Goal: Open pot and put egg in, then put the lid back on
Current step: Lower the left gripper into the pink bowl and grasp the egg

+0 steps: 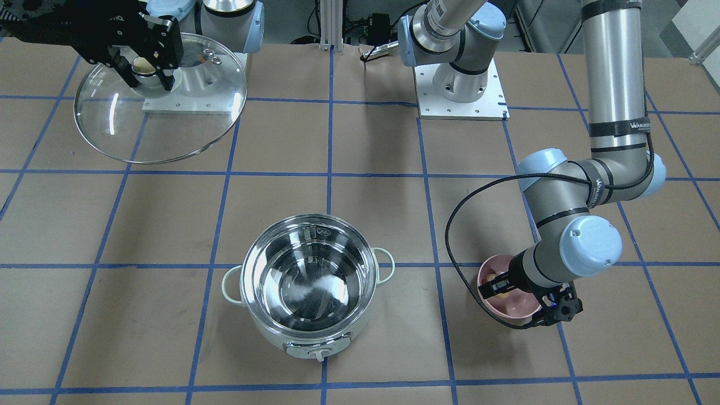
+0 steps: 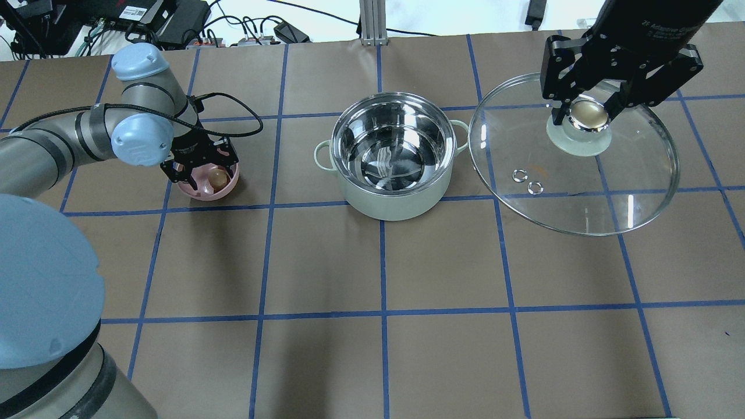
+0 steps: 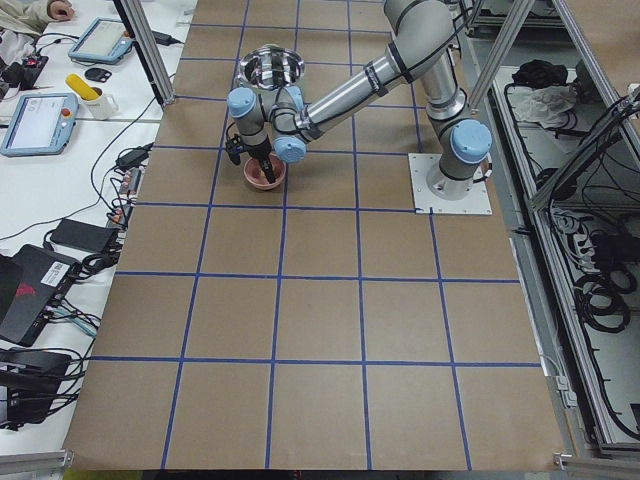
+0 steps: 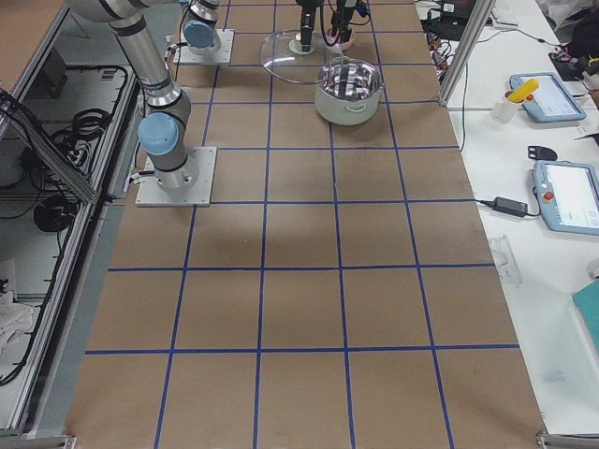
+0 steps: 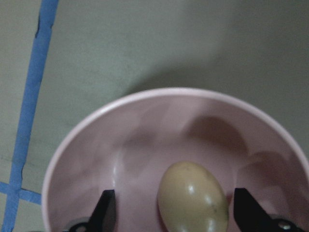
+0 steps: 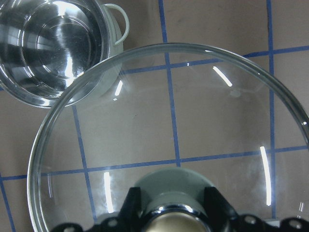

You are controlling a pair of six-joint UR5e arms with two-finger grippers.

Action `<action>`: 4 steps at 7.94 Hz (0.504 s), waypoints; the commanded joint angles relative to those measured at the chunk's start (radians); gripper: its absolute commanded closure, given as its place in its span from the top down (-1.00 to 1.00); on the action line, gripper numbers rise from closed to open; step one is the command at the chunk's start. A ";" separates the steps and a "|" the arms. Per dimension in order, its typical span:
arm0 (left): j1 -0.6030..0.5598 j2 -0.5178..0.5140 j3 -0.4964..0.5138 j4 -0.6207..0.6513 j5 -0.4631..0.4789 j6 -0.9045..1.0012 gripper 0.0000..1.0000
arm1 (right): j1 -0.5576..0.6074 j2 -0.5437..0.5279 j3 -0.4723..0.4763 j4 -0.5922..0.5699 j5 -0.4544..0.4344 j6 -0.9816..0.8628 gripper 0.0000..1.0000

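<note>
The pot (image 2: pixel 393 154) stands open and empty at the table's middle, and it also shows in the front view (image 1: pixel 309 281). My right gripper (image 2: pixel 586 113) is shut on the beige knob of the glass lid (image 2: pixel 573 174). It holds the lid tilted in the air to the right of the pot. The egg (image 5: pixel 193 200) lies in a pink bowl (image 5: pixel 145 140). My left gripper (image 5: pixel 176 212) is open and reaches down into the bowl with one finger on each side of the egg (image 2: pixel 218 176).
The pink bowl (image 2: pixel 201 191) sits left of the pot, about one grid square away. The arms' base plates (image 1: pixel 461 98) stand at the table's robot side. A black cable (image 1: pixel 455 236) loops off the left wrist. Blue tape lines cross the brown table.
</note>
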 commanded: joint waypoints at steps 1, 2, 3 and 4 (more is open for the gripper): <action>0.000 -0.001 0.003 0.001 0.002 0.000 0.06 | 0.000 0.000 0.000 0.000 0.000 0.000 -0.49; 0.000 -0.001 0.005 0.001 0.003 -0.010 -0.06 | 0.000 0.000 0.000 0.000 0.000 0.000 -0.49; 0.000 -0.001 0.008 0.001 0.009 -0.023 -0.12 | 0.000 0.000 0.000 0.002 0.000 0.000 -0.49; 0.000 -0.001 0.012 0.001 0.009 -0.025 -0.15 | 0.000 0.000 0.000 0.000 0.000 0.000 -0.49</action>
